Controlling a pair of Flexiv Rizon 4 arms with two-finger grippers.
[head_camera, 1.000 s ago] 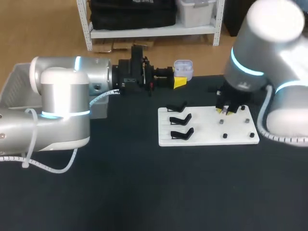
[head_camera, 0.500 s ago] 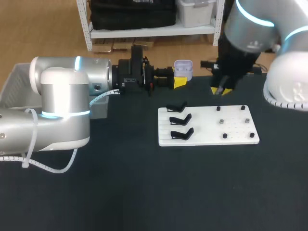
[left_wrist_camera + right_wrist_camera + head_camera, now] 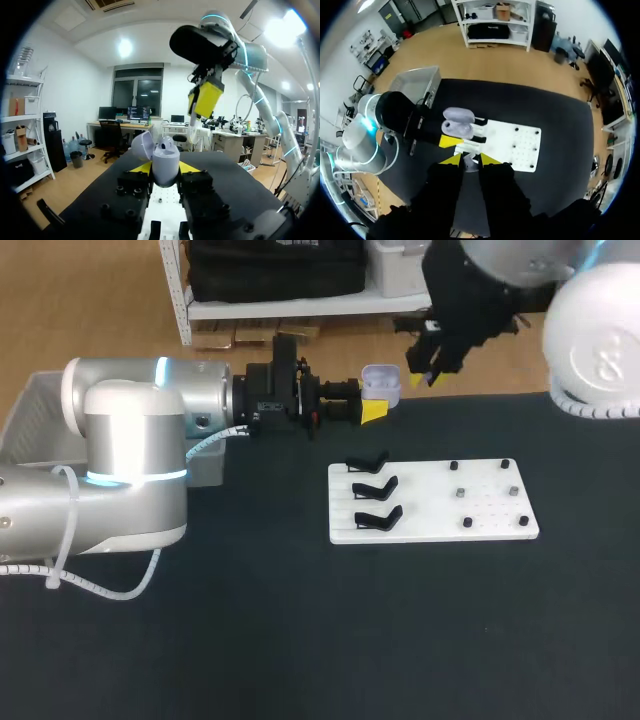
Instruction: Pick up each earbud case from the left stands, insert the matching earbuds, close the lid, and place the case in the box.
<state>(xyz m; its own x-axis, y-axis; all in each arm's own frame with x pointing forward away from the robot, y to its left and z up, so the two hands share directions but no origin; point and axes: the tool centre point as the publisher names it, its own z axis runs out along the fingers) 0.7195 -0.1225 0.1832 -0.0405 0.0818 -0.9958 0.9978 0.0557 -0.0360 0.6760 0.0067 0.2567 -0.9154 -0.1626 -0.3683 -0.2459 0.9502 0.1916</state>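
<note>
Left gripper [image 3: 165, 168]: Our left gripper is clamped on a pale lilac, rounded plastic earbud case [image 3: 165, 155], with one yellow tip pressed to each side.
Earbud case: We hold it off the black table [image 3: 300, 640], near the far edge, beyond the board and clear of the stands. Its lid stands open, swung back to one side.
Right gripper [image 3: 470, 159]: Its two yellow tips are drawn close and pinch a small white earbud [image 3: 469, 164] from both sides.
Right gripper's place: It hangs in the air over the table's far edge, just beside the earbud case and higher than it, not touching it.
Left arm [image 3: 130, 440]: Our silver arm comes in from the left and stretches level toward the middle.
Right arm [image 3: 590, 320]: Our white and silver arm comes in from the far right corner, and its black wrist reaches over toward the case.
Board [image 3: 430, 528]: A flat white rectangular board lies on the table right of the middle. It is nearer to us than both grippers and apart from them.
Stands [image 3: 376, 488]: Three small black stands sit in a column along the board's left edge.
Pegs [image 3: 467, 523]: Several small dark pegs dot the board's right half.
Box [image 3: 30, 410]: An open grey plastic box sits at the table's left edge, partly hidden behind our left arm.
</note>
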